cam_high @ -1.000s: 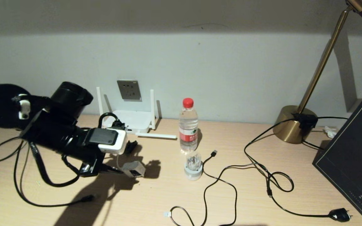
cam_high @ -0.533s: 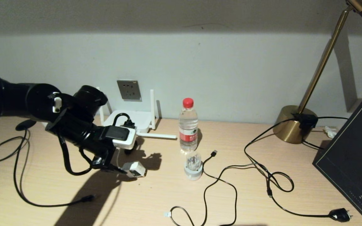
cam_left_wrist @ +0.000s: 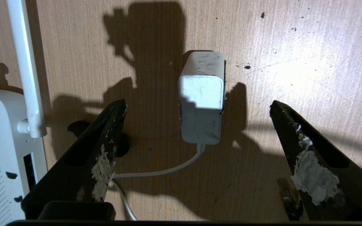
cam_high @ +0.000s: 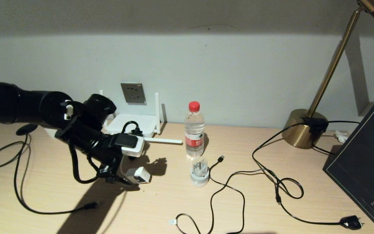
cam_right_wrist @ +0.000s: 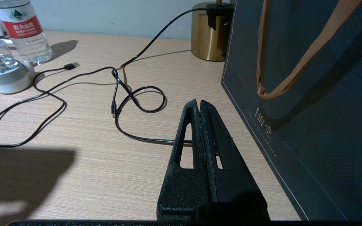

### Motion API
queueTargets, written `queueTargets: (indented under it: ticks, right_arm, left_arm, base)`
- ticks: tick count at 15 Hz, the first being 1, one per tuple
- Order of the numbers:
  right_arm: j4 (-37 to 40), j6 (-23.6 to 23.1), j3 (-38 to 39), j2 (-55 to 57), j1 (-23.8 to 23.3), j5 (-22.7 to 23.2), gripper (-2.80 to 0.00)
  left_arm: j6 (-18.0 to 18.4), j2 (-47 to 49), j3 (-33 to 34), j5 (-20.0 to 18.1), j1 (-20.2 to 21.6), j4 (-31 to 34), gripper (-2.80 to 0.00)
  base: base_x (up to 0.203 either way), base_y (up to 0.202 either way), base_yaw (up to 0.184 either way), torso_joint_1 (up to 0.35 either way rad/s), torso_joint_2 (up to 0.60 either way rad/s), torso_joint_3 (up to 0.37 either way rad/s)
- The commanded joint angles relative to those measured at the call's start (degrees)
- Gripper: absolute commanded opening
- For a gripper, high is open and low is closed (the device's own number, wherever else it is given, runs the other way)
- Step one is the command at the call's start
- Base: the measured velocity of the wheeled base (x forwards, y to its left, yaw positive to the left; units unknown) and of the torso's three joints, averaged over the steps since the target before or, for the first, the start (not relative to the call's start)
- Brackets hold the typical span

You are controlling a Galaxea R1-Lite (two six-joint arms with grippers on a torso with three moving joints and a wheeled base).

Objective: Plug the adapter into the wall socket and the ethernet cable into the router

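The small white boxy power adapter (cam_high: 139, 175) lies on the pale wooden worktop (cam_high: 161, 201), near of the flat white router with stick antennas (cam_high: 131, 125), which sits far against the wall below the grey metallic wall socket (cam_high: 133, 93). The left gripper (cam_left_wrist: 196, 125) hangs over the adapter, straddling it. Right of the router stands a clear red-capped water bottle (cam_high: 194, 130). Far right, the brass lamp base (cam_high: 302, 128).

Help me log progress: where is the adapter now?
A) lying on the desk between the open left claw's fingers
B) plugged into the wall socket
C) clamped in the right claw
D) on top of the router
A: the adapter lies on the desk, untouched between the fingers of the wide-open left claw.
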Motion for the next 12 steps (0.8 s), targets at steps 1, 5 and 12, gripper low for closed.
queueTargets:
  ticks: [1,5,12]
  right_arm:
    - [-0.05,-0.02,2.02,0.06,0.02,0.03,-2.80]
    - [-0.05,-0.10,2.02,0.06,0.02,0.03,-2.80]
    - [-0.05,-0.02,2.02,0.06,0.02,0.03,-2.80]
  left_arm:
    - [0.53,1.14,0.09,-0.12,-0.27,-0.02,0.00]
    - [0.40,2.50,0.37,0.25,-0.76,-0.39,0.00]
    - [-0.07,4.63,0.11,1.20,-1.28,-0.72,0.00]
  base:
    - [0.000,0.000,0.000,0.000,0.00,0.000]
    - [0.000,0.000,0.000,0.000,0.00,0.000]
    - [0.000,0.000,0.000,0.000,0.00,0.000]
